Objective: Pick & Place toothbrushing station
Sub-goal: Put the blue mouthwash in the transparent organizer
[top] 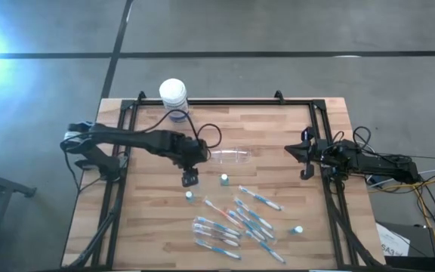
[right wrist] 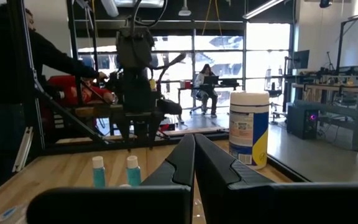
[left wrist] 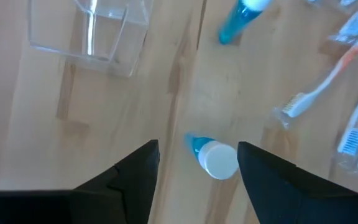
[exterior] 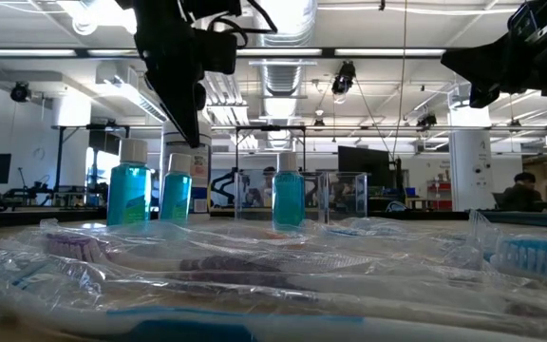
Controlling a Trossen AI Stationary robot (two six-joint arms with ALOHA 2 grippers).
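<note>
A: Left gripper (left wrist: 197, 165) is hovering above the table, fingers spread, with a small bottle (left wrist: 211, 155), blue body and white cap, standing right in the gap under it. Nothing held yet.

B: Right gripper?

A: Right gripper (top: 306, 155) is parked by the right edge of the table (top: 149, 234), fingers pressed together, empty.

B: How will that bottle handle?

A: My guess: very light, stiff plastic, smooth and round, so it'll tip or squirt out sideways if the pinch is off-centre. Take it across the body just under the cap, jaws square to it.

B: What's around it?

A: A second bottle (top: 223, 180) stands nearby, a third (top: 297, 229) well off to the right. The clear divided box stands just past the gripper; thin-walled, likely to flex and slide. Toothbrushes (top: 232, 223) are scattered on the near half in crinkly wrappers. Light, slippery, best pinched mid-handle. The white-lidded tub (top: 173, 94) sits at the far edge.
</note>
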